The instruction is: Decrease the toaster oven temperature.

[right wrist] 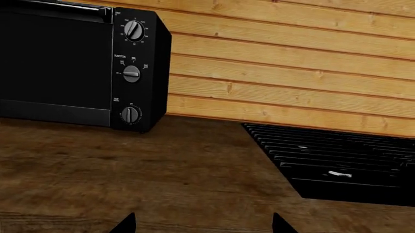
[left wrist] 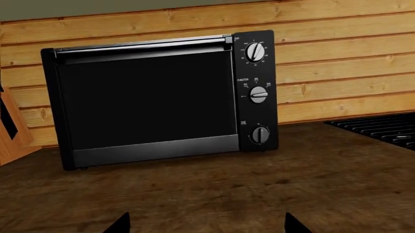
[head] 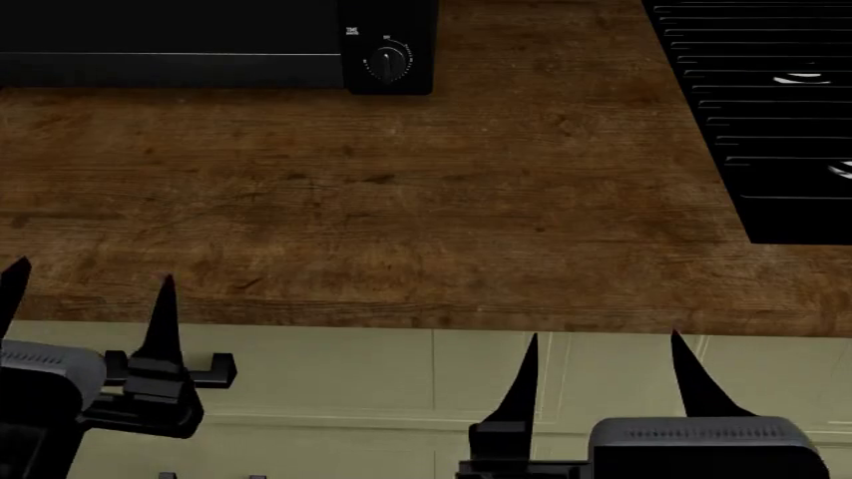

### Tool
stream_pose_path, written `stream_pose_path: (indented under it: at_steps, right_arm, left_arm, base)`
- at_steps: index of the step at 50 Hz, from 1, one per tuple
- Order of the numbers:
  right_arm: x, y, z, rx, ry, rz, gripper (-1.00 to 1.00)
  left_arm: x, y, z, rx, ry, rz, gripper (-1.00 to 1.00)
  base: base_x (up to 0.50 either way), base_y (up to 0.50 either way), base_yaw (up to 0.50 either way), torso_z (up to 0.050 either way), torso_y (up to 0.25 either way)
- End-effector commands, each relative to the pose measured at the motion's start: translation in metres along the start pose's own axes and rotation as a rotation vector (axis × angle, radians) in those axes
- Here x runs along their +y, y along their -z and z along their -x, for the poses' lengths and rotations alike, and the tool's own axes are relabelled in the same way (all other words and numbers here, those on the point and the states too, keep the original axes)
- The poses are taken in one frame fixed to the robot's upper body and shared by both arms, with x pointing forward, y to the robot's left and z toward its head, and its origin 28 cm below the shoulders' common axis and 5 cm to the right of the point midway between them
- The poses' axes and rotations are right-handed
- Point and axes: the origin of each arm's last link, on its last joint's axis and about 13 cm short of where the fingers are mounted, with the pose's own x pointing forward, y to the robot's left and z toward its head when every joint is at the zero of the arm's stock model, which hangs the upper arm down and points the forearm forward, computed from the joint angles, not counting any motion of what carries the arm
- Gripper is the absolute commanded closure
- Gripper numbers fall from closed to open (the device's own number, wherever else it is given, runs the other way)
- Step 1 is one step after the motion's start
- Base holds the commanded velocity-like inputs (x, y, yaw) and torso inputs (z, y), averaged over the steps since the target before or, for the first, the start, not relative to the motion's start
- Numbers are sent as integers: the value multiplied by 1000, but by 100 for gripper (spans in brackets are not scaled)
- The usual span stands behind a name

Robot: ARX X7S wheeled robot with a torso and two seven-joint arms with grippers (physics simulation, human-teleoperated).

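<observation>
Head looks down on counter; both wrists face the toaster oven.

Both grippers sit low in the head view, the left gripper at lower left, the right gripper at lower centre-right (2 fingers each, spread apart, holding nothing).

The left gripper is showing two slim black fingers tapering to sharp points, rising from a blocky black base with stepped, bracket-like parts. Behind it, a rounded grey housing is capping a black body. The right gripper is showing the same pointed black fingers, and its grey housing is carrying a fine ribbed strip along its top edge.
</observation>
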Motion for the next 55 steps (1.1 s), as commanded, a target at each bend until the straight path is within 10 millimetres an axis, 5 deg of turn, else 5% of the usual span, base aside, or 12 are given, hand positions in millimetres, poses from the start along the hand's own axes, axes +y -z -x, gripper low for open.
stream_pose_path:
  at_steps: [1,37,55]
  right_arm:
    - [-7,-25,-3,-6,22,21,-100]
    - [-35,-105,-31,-21,61,70,-100]
    - [-37,-106,-26,-38,29,74,-100]
  left_arm:
    - [4,-28,1,-32,50,-17,-100]
    - [6,-91,-45,-34,70,-33,-100]
    - [3,-89,-38,-38,98,-35,-100]
  base:
    - [0,0,0,0,0]
    - [0,0,0,0,0]
    - [139,-298,0,0,0]
